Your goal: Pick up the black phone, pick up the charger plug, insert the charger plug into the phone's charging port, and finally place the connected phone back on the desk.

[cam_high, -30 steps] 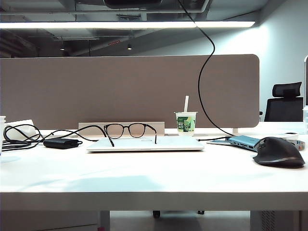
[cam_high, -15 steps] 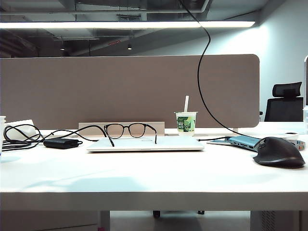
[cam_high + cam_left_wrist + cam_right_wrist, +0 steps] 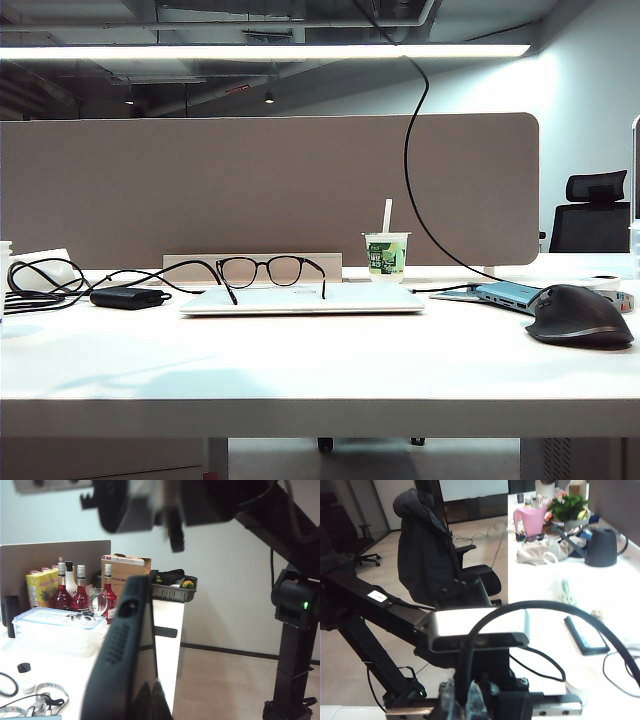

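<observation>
Open-plan office: wide white desk (image 3: 300,370) w/ grey-brown partition panel (image 3: 200,190), closed silver laptop (image 3: 300,299), dark grey domed mouse (image 3: 580,316), black mesh office chair (image 3: 592,212) behind, exposed ceiling w/ long strip light (image 3: 270,50); dark jacket draped on swivel chair (image 3: 427,550).

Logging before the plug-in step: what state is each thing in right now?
Phone: clamped in left gripper, held up off the desk.
Cable: pinched in right gripper, raised above the desk.
Laptop: closed.
Glasses: unfolded, on laptop.
Cup: upright, straw in.
</observation>
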### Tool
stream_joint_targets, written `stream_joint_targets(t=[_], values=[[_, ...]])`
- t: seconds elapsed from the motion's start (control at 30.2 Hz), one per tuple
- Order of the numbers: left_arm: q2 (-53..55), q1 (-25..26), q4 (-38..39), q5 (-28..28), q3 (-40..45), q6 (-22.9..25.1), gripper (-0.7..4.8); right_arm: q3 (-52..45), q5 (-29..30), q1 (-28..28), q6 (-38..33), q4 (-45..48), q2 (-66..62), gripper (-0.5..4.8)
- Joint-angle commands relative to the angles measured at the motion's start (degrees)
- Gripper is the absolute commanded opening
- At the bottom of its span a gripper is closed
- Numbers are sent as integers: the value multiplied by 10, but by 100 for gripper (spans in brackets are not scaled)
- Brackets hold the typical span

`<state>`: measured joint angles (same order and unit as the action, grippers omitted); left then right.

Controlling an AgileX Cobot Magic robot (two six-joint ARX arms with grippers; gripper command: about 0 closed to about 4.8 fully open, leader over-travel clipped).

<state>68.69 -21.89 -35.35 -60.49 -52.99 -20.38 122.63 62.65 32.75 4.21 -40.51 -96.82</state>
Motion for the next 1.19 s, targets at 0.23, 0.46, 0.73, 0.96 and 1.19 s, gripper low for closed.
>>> stream_joint_targets(t=[0.23, 0.46, 0.73, 0.96, 1.19], values=[[-3, 0, -21, -4, -5, -2, -7, -18, -2, 1, 19, -1, 2, -5], [-3, 0, -24, -4, -5, 1, -7, -18, -2, 0, 19, -4, 3, -6], [-3, 0, -37, -3, -5, 1, -7, -18, -13, 0, 19, -8, 2, -6], [-3, 0, -37, -2, -5, 1, -7, -18, -17, 0, 21, -14, 3, -5], [-3, 0, -37, 4, -5, 1, -7, -18, -17, 0, 21, -21, 3, -5]])
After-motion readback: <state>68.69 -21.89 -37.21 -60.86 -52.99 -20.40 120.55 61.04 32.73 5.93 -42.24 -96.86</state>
